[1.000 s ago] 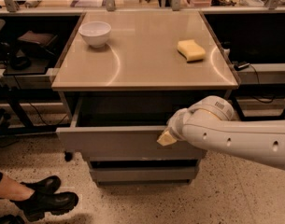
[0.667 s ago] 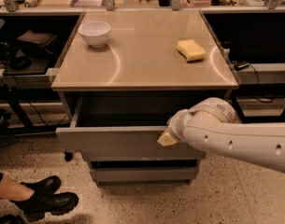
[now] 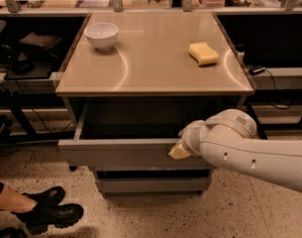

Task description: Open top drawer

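Observation:
The top drawer [image 3: 116, 155] is a wide plain grey drawer under the beige tabletop [image 3: 150, 78]. It stands pulled out toward me, and its dark inside shows behind the front panel. My gripper [image 3: 179, 150] is on a white arm coming in from the right. It sits at the top edge of the drawer front, right of centre, with its pale tip against the panel. A narrower grey drawer [image 3: 150, 185] lies shut below.
A white bowl [image 3: 101, 35] stands at the tabletop's back left and a yellow sponge [image 3: 203, 53] at the back right. A person's black boots [image 3: 51, 209] rest on the speckled floor at the lower left. Dark shelving with cables flanks the cabinet on both sides.
The drawer front and my gripper have come slightly further out toward me. The bowl and sponge have not moved.

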Available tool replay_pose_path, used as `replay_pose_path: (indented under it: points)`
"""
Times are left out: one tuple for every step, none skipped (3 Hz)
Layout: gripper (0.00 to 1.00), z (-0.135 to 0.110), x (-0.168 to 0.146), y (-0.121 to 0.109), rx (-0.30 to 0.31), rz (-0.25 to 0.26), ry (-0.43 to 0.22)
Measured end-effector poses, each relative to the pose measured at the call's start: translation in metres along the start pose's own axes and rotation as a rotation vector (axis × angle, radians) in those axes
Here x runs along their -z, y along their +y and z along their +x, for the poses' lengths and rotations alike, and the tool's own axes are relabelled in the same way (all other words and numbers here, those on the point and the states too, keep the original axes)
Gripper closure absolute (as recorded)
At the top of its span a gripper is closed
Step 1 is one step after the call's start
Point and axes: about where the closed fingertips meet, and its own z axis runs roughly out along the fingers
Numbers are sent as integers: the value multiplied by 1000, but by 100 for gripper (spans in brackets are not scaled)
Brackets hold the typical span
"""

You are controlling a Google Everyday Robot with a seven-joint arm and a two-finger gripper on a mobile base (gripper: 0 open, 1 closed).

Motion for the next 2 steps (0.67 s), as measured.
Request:
replay_pose_path:
  points:
    - [100, 4, 7, 7, 10, 2, -9]
    - [100, 4, 8, 7, 10, 2, -10]
